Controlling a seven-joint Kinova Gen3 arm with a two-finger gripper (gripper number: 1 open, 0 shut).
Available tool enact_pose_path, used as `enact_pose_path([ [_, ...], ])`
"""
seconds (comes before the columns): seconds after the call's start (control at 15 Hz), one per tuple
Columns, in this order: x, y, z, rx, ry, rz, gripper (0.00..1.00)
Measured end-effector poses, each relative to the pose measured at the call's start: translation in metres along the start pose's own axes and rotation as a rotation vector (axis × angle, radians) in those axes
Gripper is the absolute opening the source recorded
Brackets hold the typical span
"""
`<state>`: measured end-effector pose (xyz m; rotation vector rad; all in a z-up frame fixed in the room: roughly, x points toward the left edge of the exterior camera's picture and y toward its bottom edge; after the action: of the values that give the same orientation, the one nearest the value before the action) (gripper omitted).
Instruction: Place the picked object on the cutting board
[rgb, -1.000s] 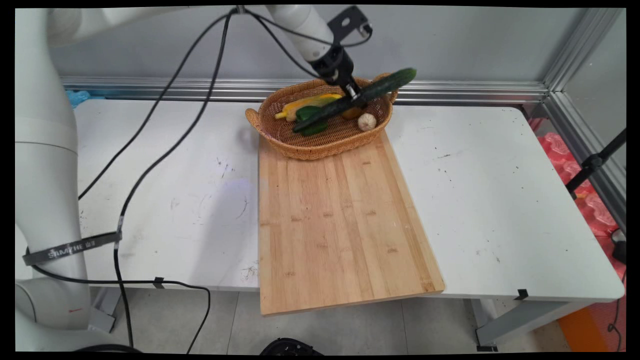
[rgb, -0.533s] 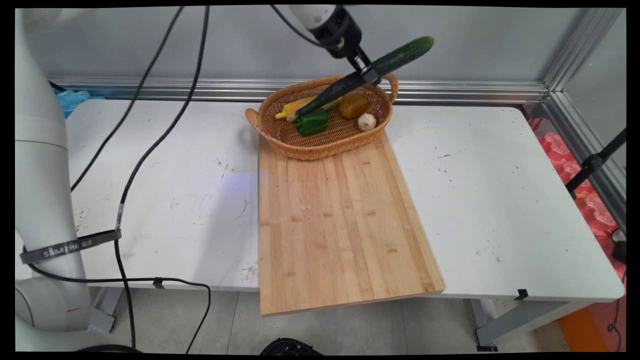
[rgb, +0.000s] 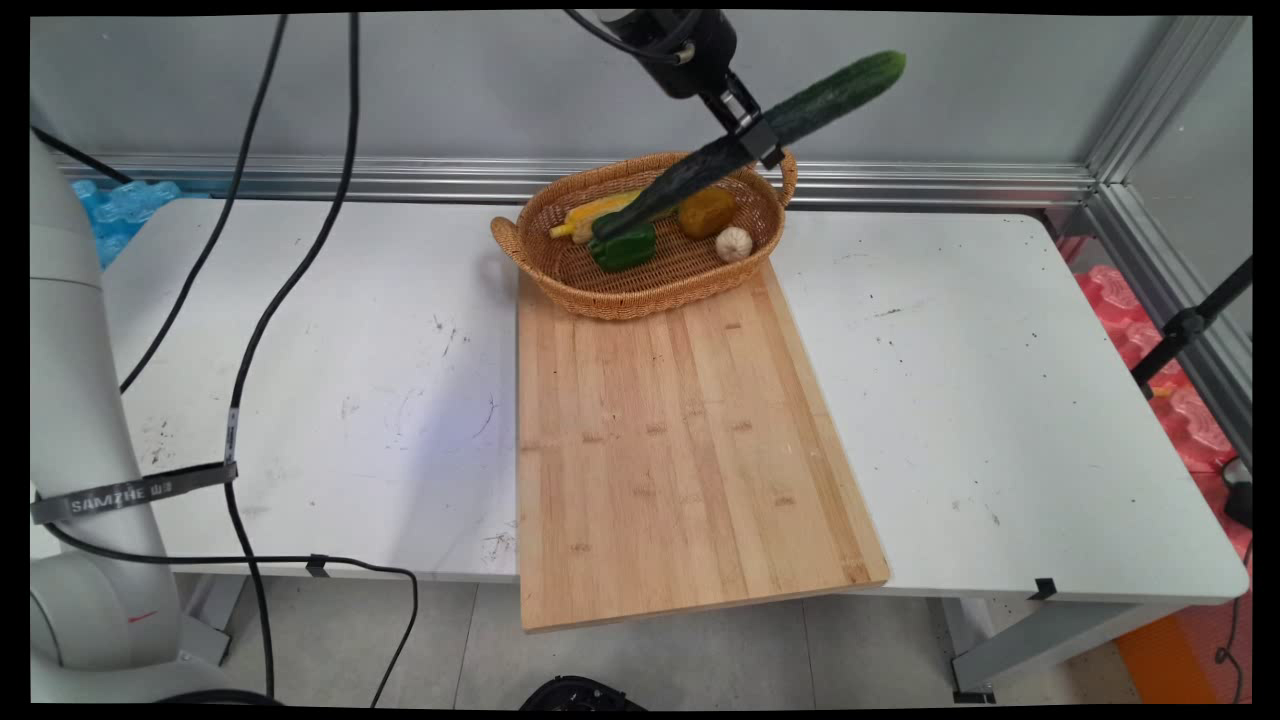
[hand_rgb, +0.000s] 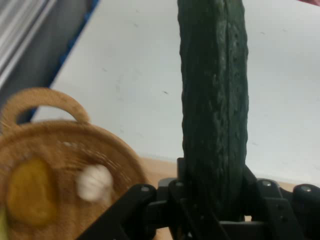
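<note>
The white counter was a flat, scuffed sheet with dark specks, and on it lay a long rectangular cutting board of pale banded bamboo, its near end hanging out past the counter's front edge. Touching the board's far end stood an oval wicker basket with looped handles, holding a yellow corn cob, a glossy green pepper, a dull orange-brown rounded vegetable and a small pale garlic bulb.

Above the basket's far side, the gripper was clamped on a long dark-green cucumber, which hung in the air on a slant, its upper end toward the wall and its lower end dipping over the pepper and the corn. From the hand view, the cucumber had a bumpy, ridged skin and filled the gap between the fingers, which closed on it from both sides.

The risks seemed to lie mostly with that grip. The cucumber was long and held at one narrow place along its length, so its weight could make it pivot between the pads or slide out, dropping into the basket or onto the counter. Its low end looked close to the pepper and the corn, and a sideways sweep could knock them or catch the basket's rim. Hard squeezing could also bruise the flesh.
</note>
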<state>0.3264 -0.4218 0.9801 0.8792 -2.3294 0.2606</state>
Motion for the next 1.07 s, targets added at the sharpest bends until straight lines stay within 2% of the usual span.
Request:
enact_pose_path([
  [0.4,-0.023,0.051,-0.010,-0.017,-0.074,-0.080,0.00],
  [0.8,-0.051,0.081,0.008,0.011,-0.147,-0.178,0.00],
  [1.07,-0.076,0.089,0.031,0.044,-0.200,-0.229,0.00],
])
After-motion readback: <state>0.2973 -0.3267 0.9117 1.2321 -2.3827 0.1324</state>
